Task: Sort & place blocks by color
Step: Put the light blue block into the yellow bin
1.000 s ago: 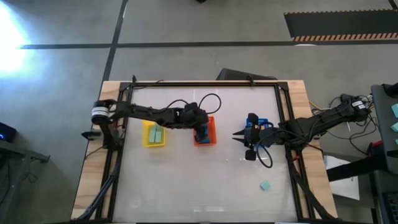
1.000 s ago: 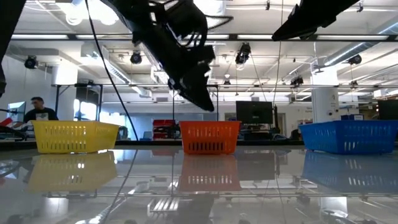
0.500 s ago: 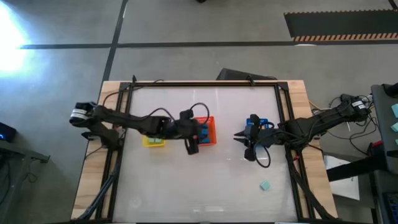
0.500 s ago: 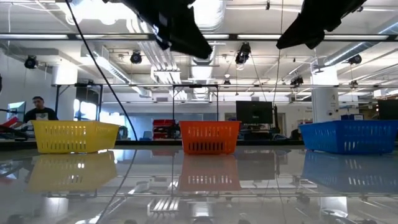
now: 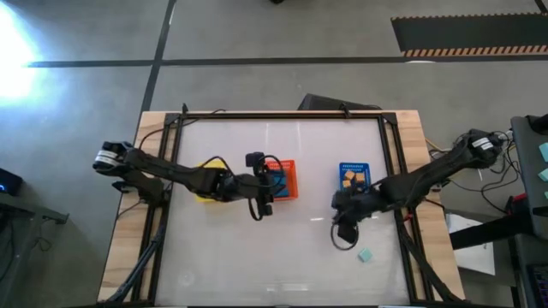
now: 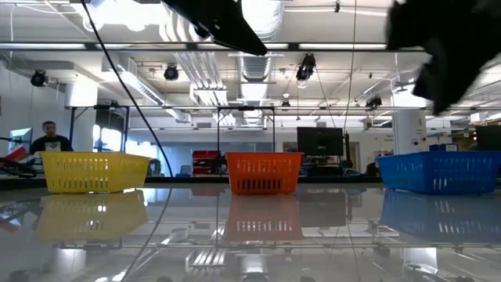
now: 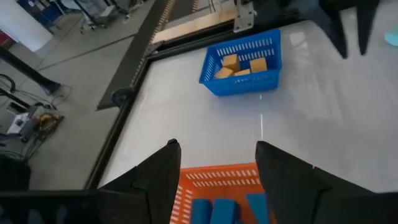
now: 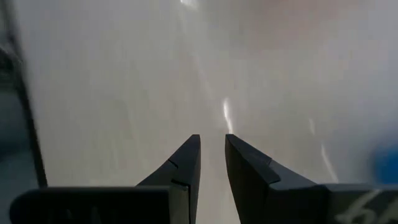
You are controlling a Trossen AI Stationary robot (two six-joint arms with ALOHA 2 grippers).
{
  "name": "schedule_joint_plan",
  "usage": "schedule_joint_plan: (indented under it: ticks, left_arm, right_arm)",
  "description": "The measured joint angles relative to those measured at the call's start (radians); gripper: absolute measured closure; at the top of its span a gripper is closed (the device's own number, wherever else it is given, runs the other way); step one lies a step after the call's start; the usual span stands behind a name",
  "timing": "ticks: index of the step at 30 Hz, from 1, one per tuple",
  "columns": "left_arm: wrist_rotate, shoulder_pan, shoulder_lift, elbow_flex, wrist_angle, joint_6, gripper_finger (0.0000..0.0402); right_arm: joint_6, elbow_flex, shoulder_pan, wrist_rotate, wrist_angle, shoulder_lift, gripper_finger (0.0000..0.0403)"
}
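Change since half a second ago: right gripper [image 5: 339, 224] has swung off the blue basket [image 5: 352, 177] toward the table's near side, uncovering the orange blocks [image 5: 350, 179] inside; its fingers are nearly closed with a thin gap, holding nothing. Left gripper [image 5: 265, 202] has drawn back slightly from the orange basket [image 5: 286, 179] and hovers at its near edge, fingers partly open, empty. Blue blocks [image 7: 229, 209] lie in the orange basket side by side, long axes running away from the left wrist camera. One teal block [image 5: 365, 255] sits alone on the table [image 5: 223, 248] near the right front corner, unmoved, tilted to the table edges. Yellow basket [image 5: 206, 189] is mostly hidden under the left arm. Table top is white and glossy, wood-edged with a black frame. Low view shows three baskets in a row, ceiling lights, and a person [image 6: 48, 138] far left.
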Motion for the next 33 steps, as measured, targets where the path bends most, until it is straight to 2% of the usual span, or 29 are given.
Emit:
schedule_joint_plan:
  ticks: [4, 8, 13, 20, 26, 33]
  left_arm:
    - [0.0, 0.0, -0.023, -0.019, 0.015, 0.008, 0.021]
    - [0.0, -0.003, -0.047, -0.035, 0.014, 0.006, 0.021]
    - [0.0, -0.006, -0.064, -0.053, 0.009, -0.001, 0.021]
    - [0.001, -0.005, -0.064, -0.054, 0.008, -0.018, 0.021]
    - [0.001, -0.005, -0.064, -0.054, 0.008, -0.018, 0.021]
    - [0.002, -0.005, -0.064, -0.054, 0.008, -0.019, 0.021]
  right_arm:
    - [0.137, 0.021, 0.085, -0.106, -0.197, 0.079, 0.0339]
    - [0.113, 0.024, 0.206, -0.186, -0.319, 0.151, 0.034]
    - [0.096, 0.024, 0.355, -0.225, -0.33, 0.205, 0.034]
    - [0.237, 0.024, 0.432, -0.217, -0.282, 0.213, 0.0336]
    - [0.244, 0.025, 0.459, -0.198, -0.233, 0.213, 0.0289]
    - [0.144, 0.06, 0.463, -0.119, -0.24, 0.255, 0.0194]
